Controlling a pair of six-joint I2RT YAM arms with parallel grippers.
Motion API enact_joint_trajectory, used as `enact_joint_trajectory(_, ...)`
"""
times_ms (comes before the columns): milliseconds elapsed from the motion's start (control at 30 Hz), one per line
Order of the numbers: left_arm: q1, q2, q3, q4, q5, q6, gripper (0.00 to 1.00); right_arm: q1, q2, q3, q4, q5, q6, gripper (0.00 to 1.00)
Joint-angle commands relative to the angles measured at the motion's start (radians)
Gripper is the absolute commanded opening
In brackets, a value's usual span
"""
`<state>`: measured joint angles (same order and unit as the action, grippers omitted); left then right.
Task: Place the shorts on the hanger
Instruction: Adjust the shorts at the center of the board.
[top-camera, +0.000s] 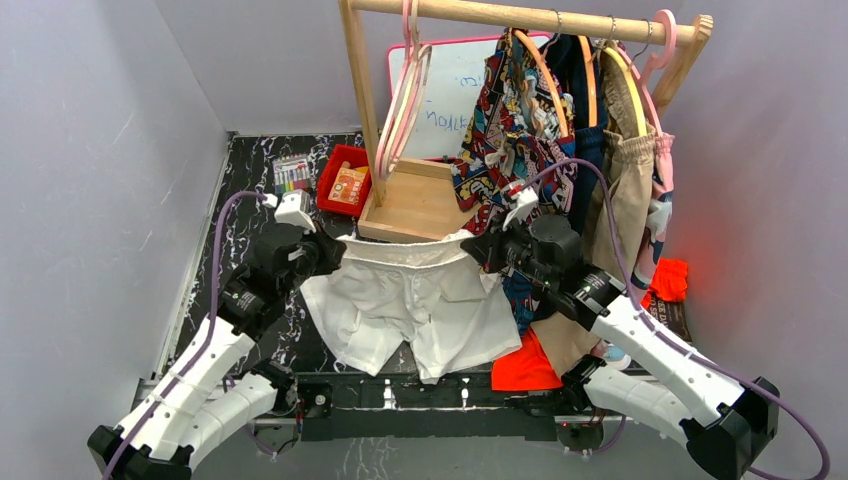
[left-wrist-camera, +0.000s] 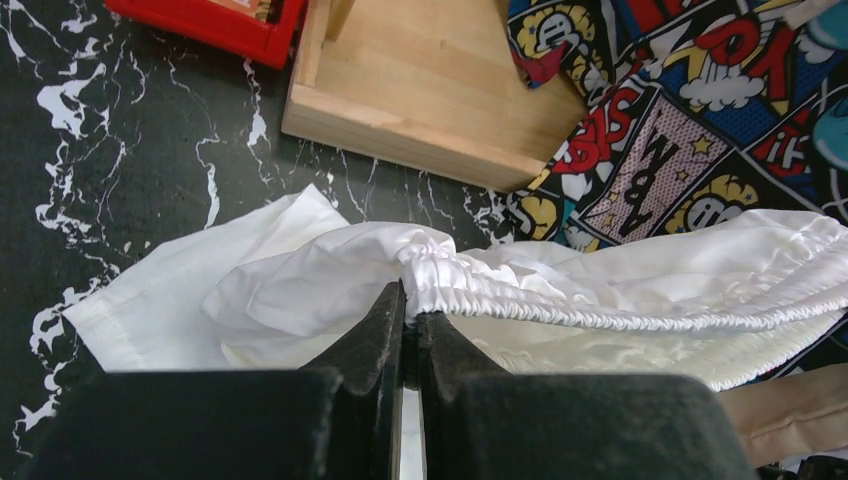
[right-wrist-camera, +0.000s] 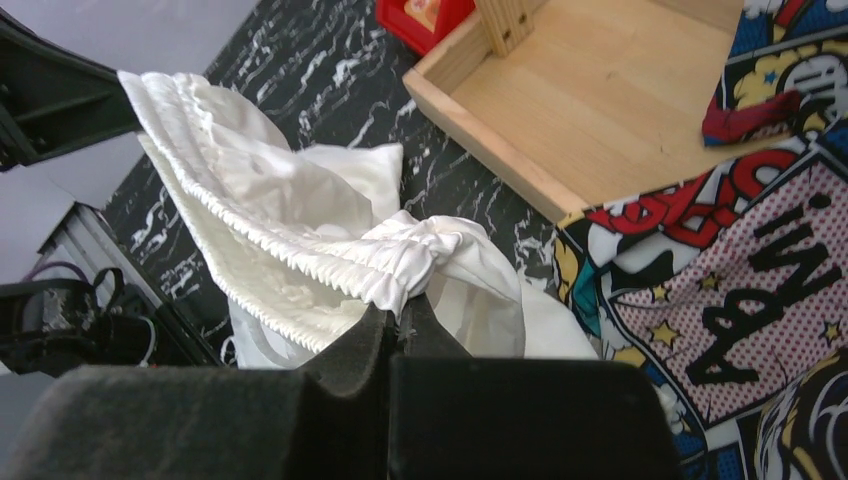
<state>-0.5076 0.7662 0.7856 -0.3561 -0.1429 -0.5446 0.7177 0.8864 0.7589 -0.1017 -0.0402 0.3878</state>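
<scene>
Top external view: the shorts (top-camera: 420, 300) hang stretched by the waistband, left fingers (left-wrist-camera: 375, 330) and right fingers (right-wrist-camera: 365, 340) pinched shut on its ends, legs trailing on the surface (top-camera: 250, 170), the hanger (top-camera: 400, 120) at twelve o'clock not yet used.

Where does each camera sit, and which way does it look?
Top camera: fixed above and behind the robot, looking down at the table; left arm and right arm show, the shorts stretched between them.
Left wrist camera: on the left arm, looking along the left end effector, shut on the shorts' waistband; only its fingers show.
Right wrist camera: on the right arm, looking along the right end effector, shut on the waistband's other end.
Shared: both wrist views show shorts, wooden base, comic-print cloth.
</scene>
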Motion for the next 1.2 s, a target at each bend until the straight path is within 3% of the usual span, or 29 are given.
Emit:
enact_joint_trajectory(0,0.003,-0.022,0.008,0.097,-0.035,0.004,0.00,-0.005,0.009,0.054,0.107,0.024,-0.009,0.00)
enact_joint_trajectory(333,0.003,0.006,-0.280,0.137,-0.008,-0.212,0.00,-0.005,0.072,-0.179,0.162,0.016,0.083,0.00)
enact_joint_trajectory(633,0.002,0.088,-0.322,0.190,0.046,-0.256,0.00,-0.002,0.100,-0.233,0.164,-0.013,0.109,0.00)
enact_joint_trajectory(1067,-0.002,0.118,-0.338,0.179,0.084,-0.253,0.26,-0.003,0.052,-0.257,0.104,-0.069,0.103,0.43)
enact_joint_trajectory(1167,-0.002,0.113,-0.328,0.166,0.075,-0.247,0.38,-0.002,0.037,-0.240,0.083,-0.078,0.099,0.53)
